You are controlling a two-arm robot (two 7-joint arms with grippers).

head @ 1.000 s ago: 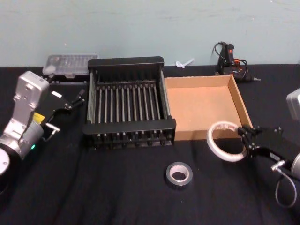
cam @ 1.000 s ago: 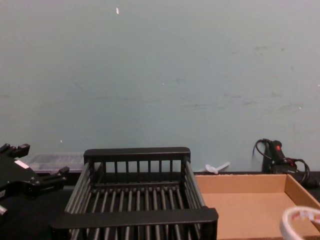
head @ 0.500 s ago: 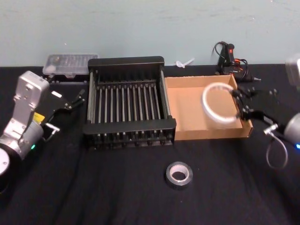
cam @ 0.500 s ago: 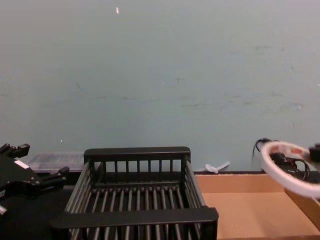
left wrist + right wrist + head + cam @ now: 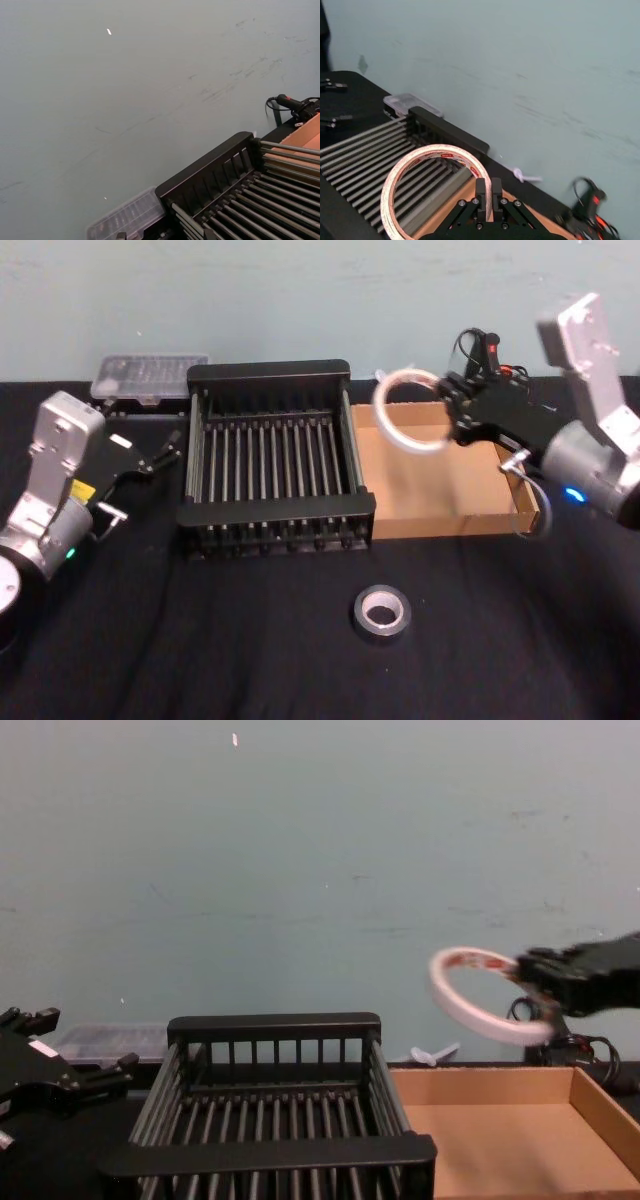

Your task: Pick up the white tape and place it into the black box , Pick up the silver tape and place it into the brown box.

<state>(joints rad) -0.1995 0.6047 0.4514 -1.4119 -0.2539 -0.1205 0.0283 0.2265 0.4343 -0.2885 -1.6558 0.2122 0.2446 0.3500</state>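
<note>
Step 1 of 2, mid-carry. Right gripper [image 5: 458,408] clamped on the white tape [image 5: 408,410], up in the air over the brown box [image 5: 515,476], at 3 o'clock from the black box [image 5: 268,371]. Needs more travel toward 9 o'clock, then a drop. Silver tape [image 5: 381,613] at 6 o'clock on the table, waiting. Left gripper [image 5: 165,452] parked at 9 o'clock, open and empty.

Items partly lost to me: my right gripper [image 5: 486,192], its body cut by the right wrist view's lower edge; the brown box [image 5: 500,1140], its near wall cropped in the chest view; the white tape [image 5: 434,190], its print too small to read.
</note>
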